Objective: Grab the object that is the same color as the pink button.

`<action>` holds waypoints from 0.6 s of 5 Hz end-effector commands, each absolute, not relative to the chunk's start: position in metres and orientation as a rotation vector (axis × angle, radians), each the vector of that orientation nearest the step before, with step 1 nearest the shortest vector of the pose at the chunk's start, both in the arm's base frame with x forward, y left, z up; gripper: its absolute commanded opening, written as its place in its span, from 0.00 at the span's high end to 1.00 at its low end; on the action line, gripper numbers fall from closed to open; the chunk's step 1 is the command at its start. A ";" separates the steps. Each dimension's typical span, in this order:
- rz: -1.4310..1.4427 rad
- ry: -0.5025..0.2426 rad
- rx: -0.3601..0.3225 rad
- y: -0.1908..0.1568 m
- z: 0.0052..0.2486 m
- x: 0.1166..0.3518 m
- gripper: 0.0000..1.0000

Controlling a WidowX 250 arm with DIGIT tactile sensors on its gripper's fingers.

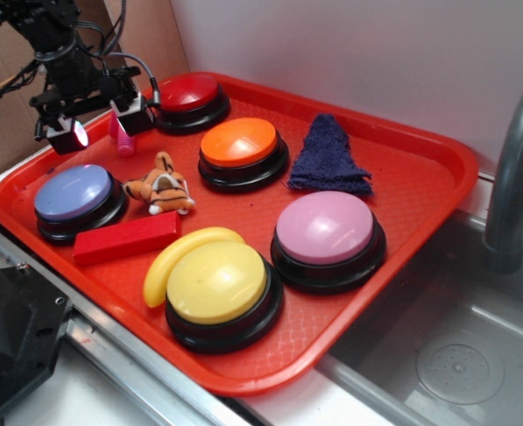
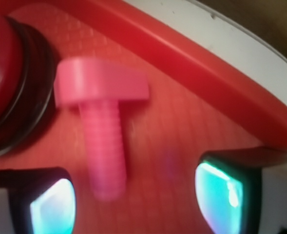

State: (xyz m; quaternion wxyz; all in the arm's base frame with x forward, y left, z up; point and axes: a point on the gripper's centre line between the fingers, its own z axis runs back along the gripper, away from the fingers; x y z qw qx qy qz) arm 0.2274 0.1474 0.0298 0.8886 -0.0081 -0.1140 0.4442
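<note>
Yellow button [image 1: 217, 282] nearest camera; pink bolt [image 2: 102, 131] at tray [image 1: 439, 169] far-left corner beside red button [image 1: 190, 94], between spread fingers of gripper [image 1: 97, 124], ungrasped. Risk: off-centre closing tips bolt, or finger strikes red button

A plain white wall [image 1: 350, 53] is rising behind the scene; a brown cardboard sheet [image 1: 154, 40] is leaning at the far left; a grey metal sink basin [image 1: 474, 355] is lying at the right, with a curved grey faucet pipe [image 1: 514, 169] standing over it.
</note>
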 end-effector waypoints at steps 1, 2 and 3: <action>0.897 -0.274 0.002 0.157 0.027 0.235 0.00; 0.874 -0.276 -0.028 0.154 0.024 0.236 0.70; 0.868 -0.287 -0.040 0.153 0.027 0.236 0.96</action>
